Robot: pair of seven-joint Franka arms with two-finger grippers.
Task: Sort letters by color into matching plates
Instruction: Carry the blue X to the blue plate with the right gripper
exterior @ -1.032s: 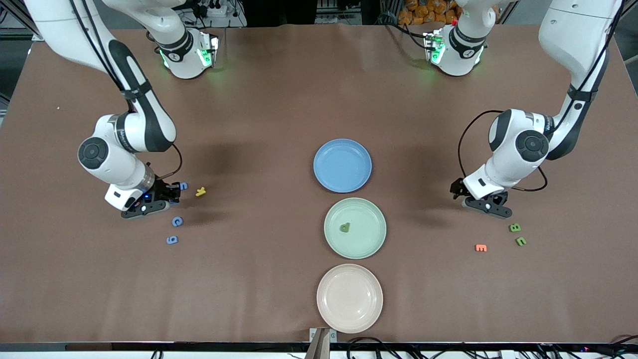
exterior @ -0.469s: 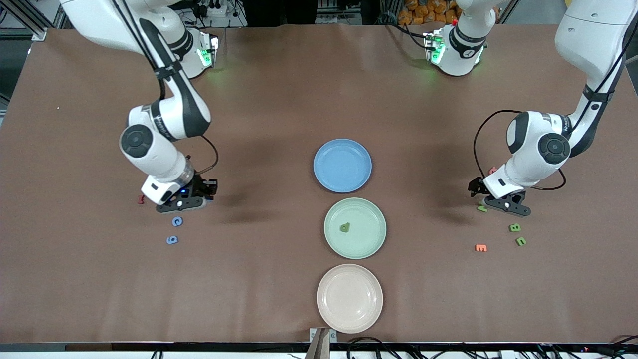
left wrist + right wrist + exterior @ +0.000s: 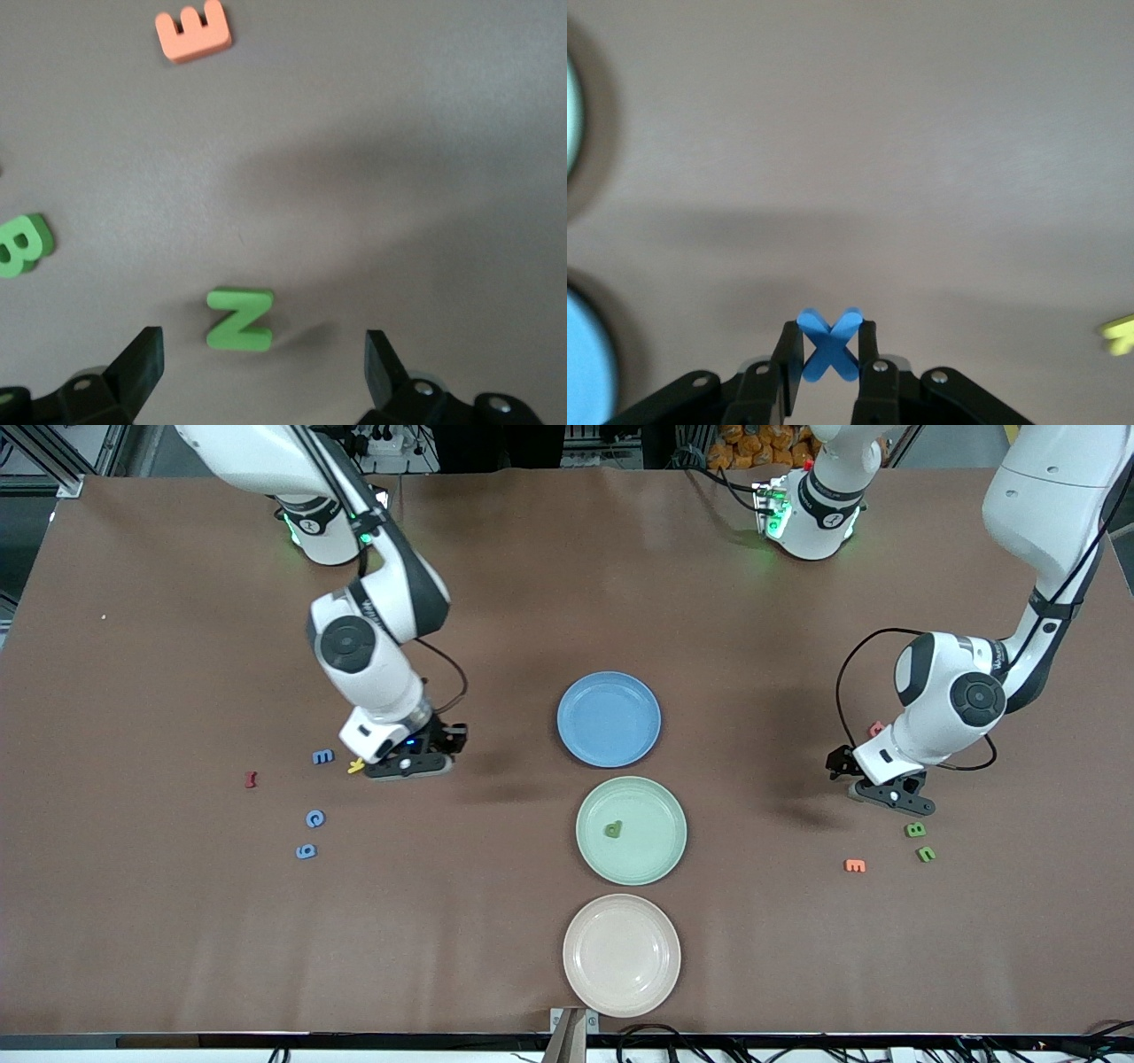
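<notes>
My right gripper [image 3: 450, 740] [image 3: 829, 343] is shut on a blue letter X [image 3: 829, 347], held over bare table between the blue letters and the blue plate [image 3: 609, 691]. Three blue letters [image 3: 323, 756] [image 3: 314, 817] [image 3: 306, 851] lie toward the right arm's end. The mint green plate [image 3: 660, 850] holds one green letter [image 3: 613, 830]. My left gripper [image 3: 840, 766] [image 3: 263, 354] is open, low over a green letter N [image 3: 240, 320] that lies just ahead of its fingertips. Two more green letters [image 3: 915, 829] [image 3: 926, 854] lie nearer the camera.
A beige-pink plate [image 3: 621, 992] sits nearest the camera, in line with the other two plates. A yellow letter [image 3: 356, 765] and a dark red one [image 3: 251, 779] lie by the blue letters. An orange E [image 3: 855, 865] and a pink letter [image 3: 876, 729] lie near the green letters.
The right arm has carried the blue X away from the letter cluster toward the blue plate. The left gripper shifted a little and has settled over the green N, still open.
</notes>
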